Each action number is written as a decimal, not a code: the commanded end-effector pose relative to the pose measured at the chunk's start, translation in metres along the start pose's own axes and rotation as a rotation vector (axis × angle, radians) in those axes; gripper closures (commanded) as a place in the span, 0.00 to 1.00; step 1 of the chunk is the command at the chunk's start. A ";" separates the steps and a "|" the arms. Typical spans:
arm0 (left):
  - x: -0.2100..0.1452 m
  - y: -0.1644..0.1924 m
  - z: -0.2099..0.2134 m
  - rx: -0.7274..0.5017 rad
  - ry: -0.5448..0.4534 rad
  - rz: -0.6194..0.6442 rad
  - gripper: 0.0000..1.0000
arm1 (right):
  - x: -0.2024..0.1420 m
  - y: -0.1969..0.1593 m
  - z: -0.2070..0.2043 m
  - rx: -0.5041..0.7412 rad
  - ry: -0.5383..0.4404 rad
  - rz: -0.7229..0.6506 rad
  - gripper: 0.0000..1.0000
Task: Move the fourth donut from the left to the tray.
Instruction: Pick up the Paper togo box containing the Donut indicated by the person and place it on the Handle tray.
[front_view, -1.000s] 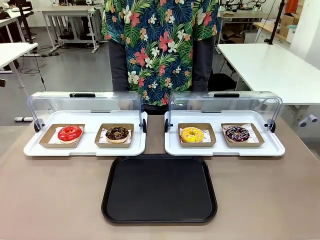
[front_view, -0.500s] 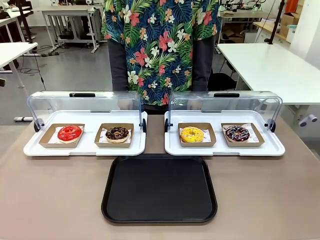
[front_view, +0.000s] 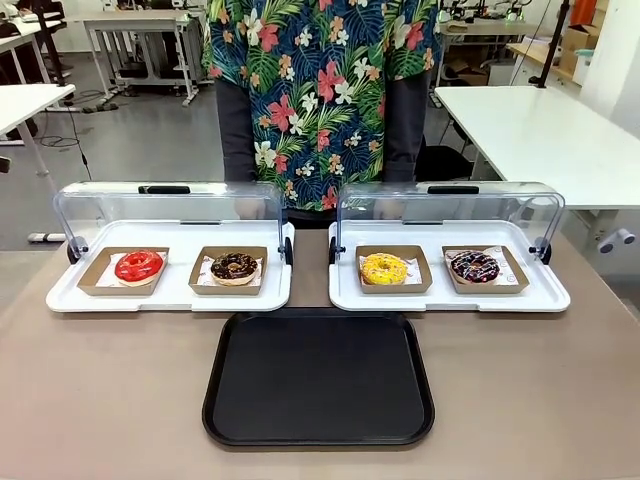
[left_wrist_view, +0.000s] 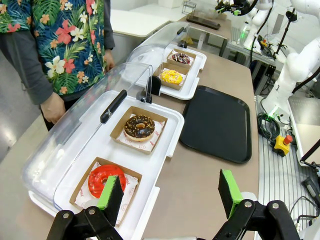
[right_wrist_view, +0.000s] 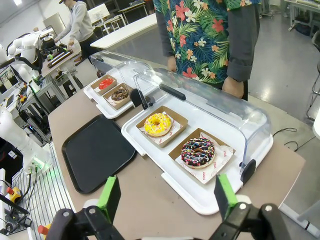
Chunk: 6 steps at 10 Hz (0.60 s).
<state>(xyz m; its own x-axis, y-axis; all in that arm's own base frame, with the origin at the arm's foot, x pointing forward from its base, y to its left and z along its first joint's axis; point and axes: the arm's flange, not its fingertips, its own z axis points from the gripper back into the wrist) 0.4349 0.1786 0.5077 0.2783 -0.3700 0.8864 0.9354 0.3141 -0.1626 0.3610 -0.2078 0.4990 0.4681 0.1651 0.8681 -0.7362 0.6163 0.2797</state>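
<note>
your right jaws, spread apart, face the fourth donut (right_wrist_view: 198, 152) in its holder at mid-frame just above them, far nearer than the left jaws, also spread; the tray (right_wrist_view: 97, 150) lies centre-left.

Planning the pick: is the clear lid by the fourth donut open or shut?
Open: the clear lid is swung back behind the fourth donut, leaving it uncovered in the right wrist view.

We are looking at a robotics lab: white workbenches (front_view: 540, 130) are standing on a bare grey floor (front_view: 140, 140), black cables (left_wrist_view: 265, 126) are coiling beside our brown table (front_view: 100, 400), and a yellow emergency-stop box (left_wrist_view: 282, 144) is lying near them.
</note>
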 end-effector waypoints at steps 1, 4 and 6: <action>0.001 0.000 0.000 0.000 0.014 -0.005 0.00 | 0.004 -0.004 0.000 0.003 -0.023 0.023 0.00; 0.001 0.000 0.000 0.000 0.014 -0.005 0.00 | 0.004 -0.004 0.000 0.003 -0.023 0.023 0.00; 0.001 0.000 0.000 0.000 0.014 -0.005 0.00 | 0.004 -0.004 0.000 0.003 -0.023 0.023 0.00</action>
<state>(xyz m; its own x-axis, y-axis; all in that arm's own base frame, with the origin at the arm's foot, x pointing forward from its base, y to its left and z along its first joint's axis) 0.4349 0.1786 0.5077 0.2783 -0.3700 0.8864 0.9354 0.3141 -0.1626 0.3610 -0.2078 0.4990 0.4681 0.1652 0.8681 -0.7362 0.6163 0.2798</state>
